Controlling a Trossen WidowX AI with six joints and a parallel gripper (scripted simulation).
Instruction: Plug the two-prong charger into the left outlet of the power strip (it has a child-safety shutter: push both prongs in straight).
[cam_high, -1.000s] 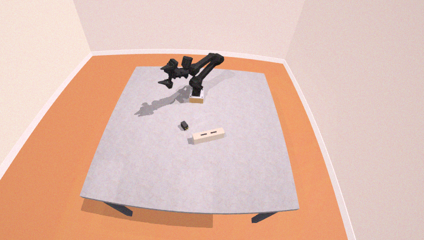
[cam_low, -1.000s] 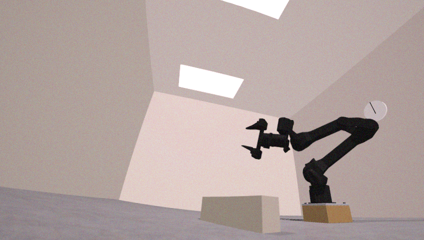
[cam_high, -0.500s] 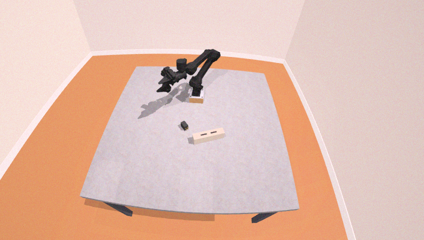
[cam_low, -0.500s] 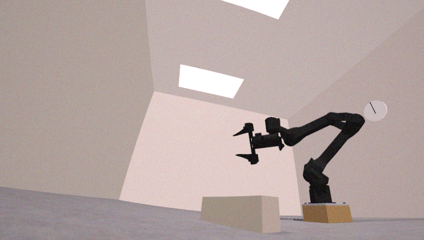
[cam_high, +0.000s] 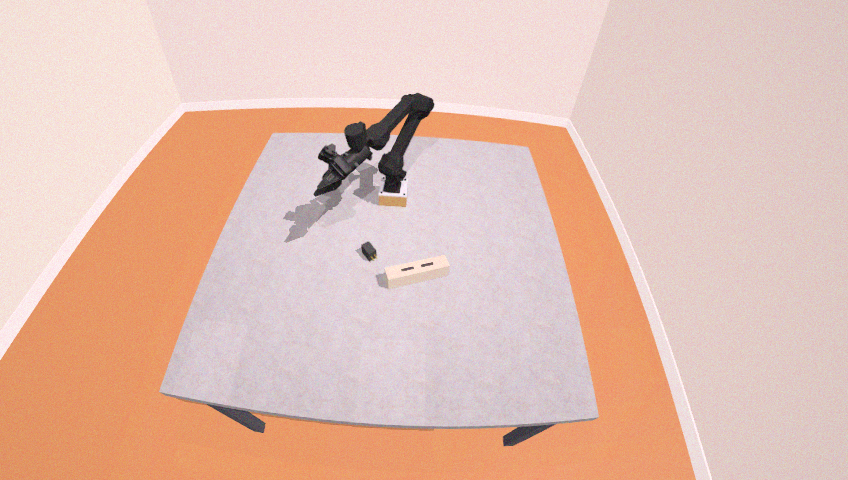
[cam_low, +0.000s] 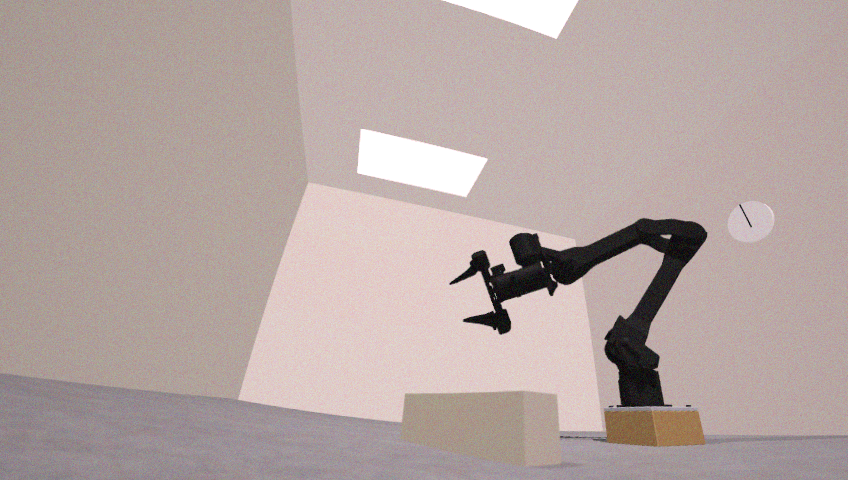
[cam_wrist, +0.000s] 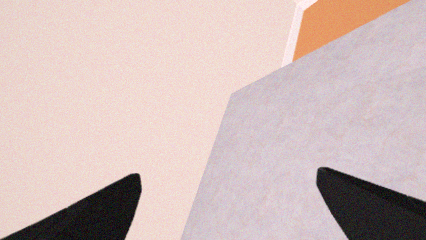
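Note:
The black charger (cam_high: 368, 250) lies on the table in the top view, its two brass-coloured prongs pointing toward the front. The cream power strip (cam_high: 417, 274) (cam_low: 464, 422) lies just to its right and a little nearer the front, with two dark outlets on its top face. The charger does not show in the exterior view or the wrist view. My gripper (cam_low: 457, 302) (cam_wrist: 229, 178) is wide open and empty, held well above the table. In the top view it is at the back left, away from the charger and the strip.
The arm stands on a wooden base block (cam_high: 392, 201) (cam_low: 681, 428) behind the charger and strip. The grey table (cam_high: 380, 356) (cam_low: 178, 434) (cam_wrist: 280, 150) has its left edge and a corner in the wrist view. The arm's shadow falls on the table's left part.

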